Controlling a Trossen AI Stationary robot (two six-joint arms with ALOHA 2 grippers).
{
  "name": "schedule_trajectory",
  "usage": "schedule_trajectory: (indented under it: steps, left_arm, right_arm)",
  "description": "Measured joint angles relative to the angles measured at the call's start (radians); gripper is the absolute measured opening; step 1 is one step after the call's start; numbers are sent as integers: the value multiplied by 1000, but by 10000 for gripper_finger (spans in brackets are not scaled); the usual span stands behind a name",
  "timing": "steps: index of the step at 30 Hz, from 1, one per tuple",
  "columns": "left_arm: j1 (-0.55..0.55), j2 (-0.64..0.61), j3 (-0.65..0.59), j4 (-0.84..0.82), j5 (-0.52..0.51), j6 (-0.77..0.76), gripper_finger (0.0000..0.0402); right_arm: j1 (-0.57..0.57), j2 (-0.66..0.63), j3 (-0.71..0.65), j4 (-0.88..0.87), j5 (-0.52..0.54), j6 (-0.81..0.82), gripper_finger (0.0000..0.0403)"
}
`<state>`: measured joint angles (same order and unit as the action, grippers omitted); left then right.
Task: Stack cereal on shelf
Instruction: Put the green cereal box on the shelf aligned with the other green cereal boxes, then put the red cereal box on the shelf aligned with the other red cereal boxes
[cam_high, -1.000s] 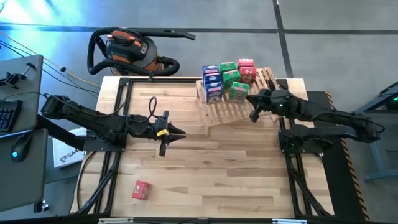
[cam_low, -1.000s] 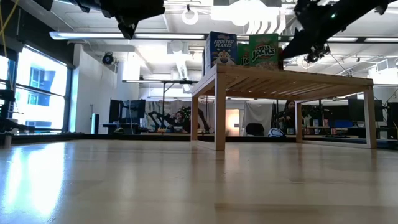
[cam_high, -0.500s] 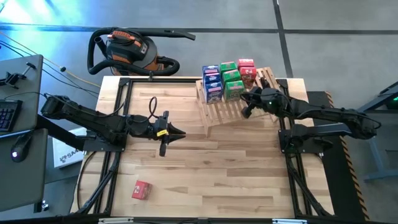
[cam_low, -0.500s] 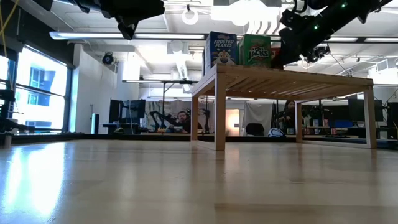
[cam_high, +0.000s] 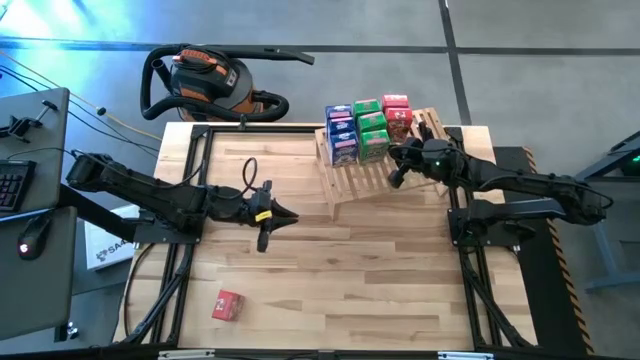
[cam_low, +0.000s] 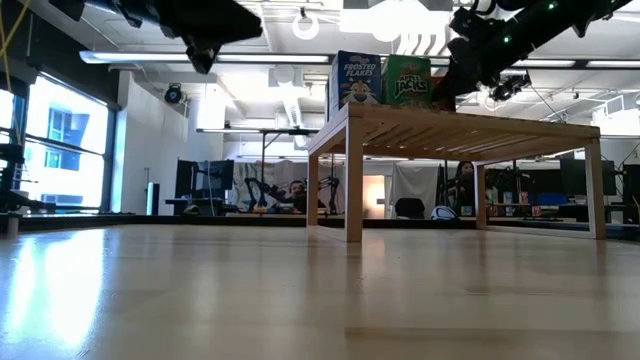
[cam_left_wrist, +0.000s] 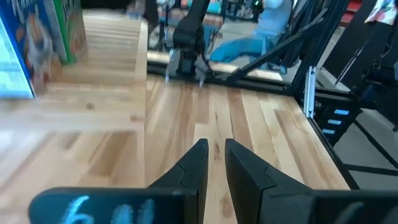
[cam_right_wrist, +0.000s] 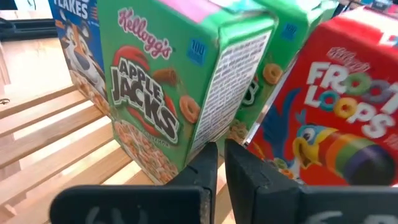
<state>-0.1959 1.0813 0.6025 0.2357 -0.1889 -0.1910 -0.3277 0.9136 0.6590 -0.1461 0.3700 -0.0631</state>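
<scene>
The slatted wooden shelf (cam_high: 355, 178) stands at the table's far right. On its slats rest rows of cereal boxes: blue (cam_high: 342, 137), green (cam_high: 372, 135) and red (cam_high: 397, 112). One more red box (cam_high: 228, 305) lies flat on the table near the near left corner. My right gripper (cam_high: 393, 170) is shut, at the front green Apple Jacks box (cam_right_wrist: 155, 106), beside a red Froot Loops box (cam_right_wrist: 336, 124). My left gripper (cam_high: 285, 214) hovers shut over the table's middle left, holding nothing. My right gripper meets the front green box at its lower corner (cam_right_wrist: 200, 142), on the side facing the red box, with its shut fingertips rather than a pinch. The fingers come from the table's right, slanting down. The box stands upright on the shelf slats (cam_right_wrist: 56, 143).
A black and orange shop vacuum (cam_high: 205, 80) sits on the floor beyond the far edge. Black frame rails (cam_high: 190, 180) run along the table's sides. Bare planks lie between the shelf and the lone red box. Two slats (cam_high: 430, 125) at the shelf's right end are bare.
My right gripper moved toward the table's left and slightly far, up against the front green box. That box slid left on the shelf and turned from askew to square, in line with the other green boxes. My left arm kept still.
</scene>
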Motion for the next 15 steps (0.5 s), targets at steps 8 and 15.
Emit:
schedule_trajectory:
  steps: [8, 15]
  left_arm:
    - [13, 69, 0, 1, -3, -69, 44]
    - [10, 107, 19, -24, -3, -77, 44]
  right_arm:
    - [42, -84, 72, -94, 13, -46, 18]
    - [175, -169, 57, -134, -3, -11, 13]
